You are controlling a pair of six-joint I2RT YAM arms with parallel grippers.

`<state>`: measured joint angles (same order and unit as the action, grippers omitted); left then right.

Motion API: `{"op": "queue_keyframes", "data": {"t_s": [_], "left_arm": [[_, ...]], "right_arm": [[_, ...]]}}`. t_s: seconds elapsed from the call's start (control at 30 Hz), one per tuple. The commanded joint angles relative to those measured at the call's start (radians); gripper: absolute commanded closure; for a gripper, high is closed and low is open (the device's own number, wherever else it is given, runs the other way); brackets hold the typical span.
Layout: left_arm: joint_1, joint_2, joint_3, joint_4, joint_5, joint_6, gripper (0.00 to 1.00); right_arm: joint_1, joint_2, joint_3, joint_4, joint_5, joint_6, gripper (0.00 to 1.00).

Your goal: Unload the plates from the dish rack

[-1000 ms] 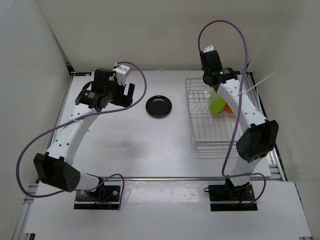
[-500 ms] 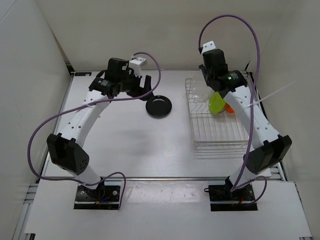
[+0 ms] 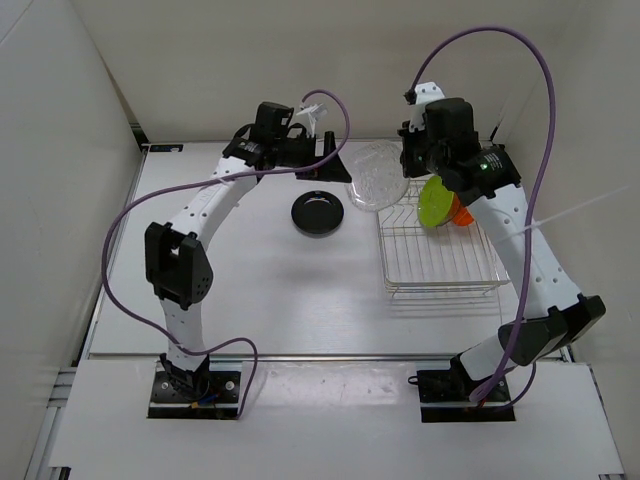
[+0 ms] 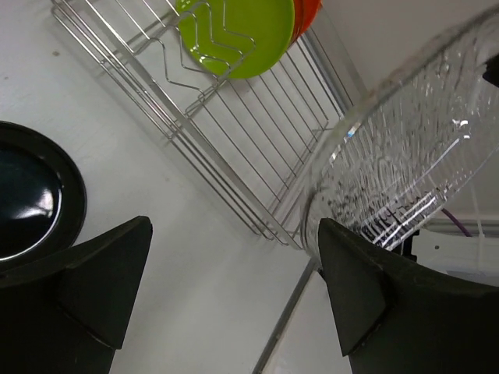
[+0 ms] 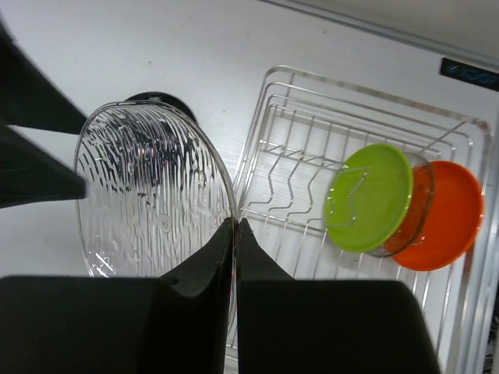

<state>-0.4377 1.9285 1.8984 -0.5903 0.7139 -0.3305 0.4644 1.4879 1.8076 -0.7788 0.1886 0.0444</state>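
Your left arm [image 3: 215, 200] and right arm [image 3: 525, 245] have white links, black joint housings, a looping purple cable [image 3: 106, 260] each, and matte black wedge-shaped gripper fingers [image 4: 366, 288].

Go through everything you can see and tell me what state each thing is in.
right gripper, shut on clear plate
clear plate, held outside dish rack, tilted
left gripper, open, empty
black plate, flat on the table
green plate, upright in dish rack
orange plate, upright in dish rack

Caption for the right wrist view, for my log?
Right hand grips a clear plate beside the dish rack holding a lime green plate and an orange plate.
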Motion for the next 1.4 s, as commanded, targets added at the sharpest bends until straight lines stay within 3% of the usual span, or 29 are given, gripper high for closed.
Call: {"op": "queue_keyframes", "data": {"t_s": [0.0, 0.23, 0.47, 0.77, 0.83, 1.07, 1.1, 1.37], "left_arm": [[-0.024, -0.005, 0.076, 0.020, 0.081, -0.036, 0.03], [-0.045, 0.020, 0.113, 0.007, 0.091, -0.024, 0.05], [-0.045, -0.003, 0.073, 0.017, 0.081, -0.024, 0.26], [-0.045, -0.022, 0.039, 0.027, 0.062, -0.024, 0.36], [-0.045, -0.022, 0.039, 0.027, 0.062, -0.024, 0.47], [-0.055, -0.003, 0.057, 0.027, 0.053, -0.024, 0.70], [-0.055, -0.003, 0.067, 0.027, 0.053, -0.024, 0.79], [-0.055, -0.003, 0.067, 0.037, 0.012, -0.051, 0.89]], "right_arm": [[-0.004, -0.008, 0.021, -0.005, -0.087, 0.046, 1.00], [-0.004, 0.031, 0.030, -0.005, -0.113, 0.055, 1.00], [-0.004, 0.061, 0.059, -0.005, -0.038, 0.094, 1.00], [-0.004, 0.071, 0.082, -0.005, 0.028, 0.103, 1.00], [-0.004, 0.061, 0.082, -0.005, 0.028, 0.114, 1.00], [-0.004, 0.052, 0.073, -0.005, 0.037, 0.114, 1.00], [-0.004, 0.052, 0.073, -0.005, 0.028, 0.114, 1.00], [-0.004, 0.034, 0.032, -0.005, -0.034, 0.114, 1.00]]}}
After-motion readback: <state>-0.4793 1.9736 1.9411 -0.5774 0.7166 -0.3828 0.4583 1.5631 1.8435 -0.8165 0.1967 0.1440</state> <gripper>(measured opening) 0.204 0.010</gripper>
